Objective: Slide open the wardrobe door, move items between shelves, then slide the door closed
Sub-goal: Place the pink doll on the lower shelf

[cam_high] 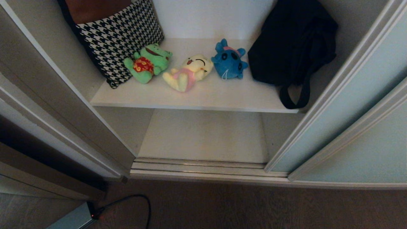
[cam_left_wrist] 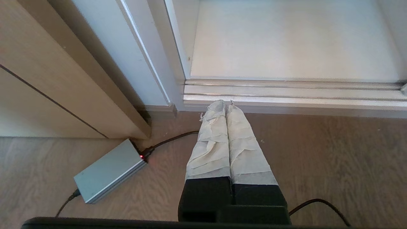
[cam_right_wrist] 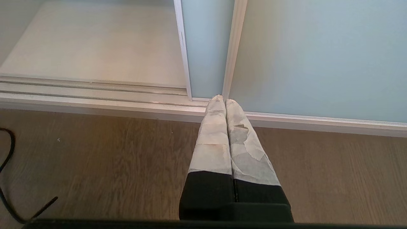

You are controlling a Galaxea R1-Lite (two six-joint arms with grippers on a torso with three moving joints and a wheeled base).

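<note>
The sliding wardrobe door (cam_high: 346, 111) stands pushed to the right, leaving the wardrobe open, with the frosted blue-green panel overlapping a second panel behind the floor track (cam_high: 203, 168). On the upper shelf (cam_high: 206, 95) three plush toys lie in a row: a green frog toy (cam_high: 148, 62) leaning against a houndstooth cushion (cam_high: 117, 38), a pale yellow toy (cam_high: 189, 72) with a pink part in the middle, and a blue toy (cam_high: 229, 60) just beside a black bag (cam_high: 292, 44) slumped at the right. The lower shelf (cam_high: 203, 136) beneath carries nothing. Neither arm reaches into the head view; the left gripper (cam_left_wrist: 226, 103) hangs low over the wood-grain floor (cam_left_wrist: 318, 152) before the track, its taped jaws clenched together on nothing, near a grey power adapter (cam_left_wrist: 108, 171) and its cable. The right gripper (cam_right_wrist: 222, 99) hangs likewise at the foot of the door, jaws pressed tight and empty.
</note>
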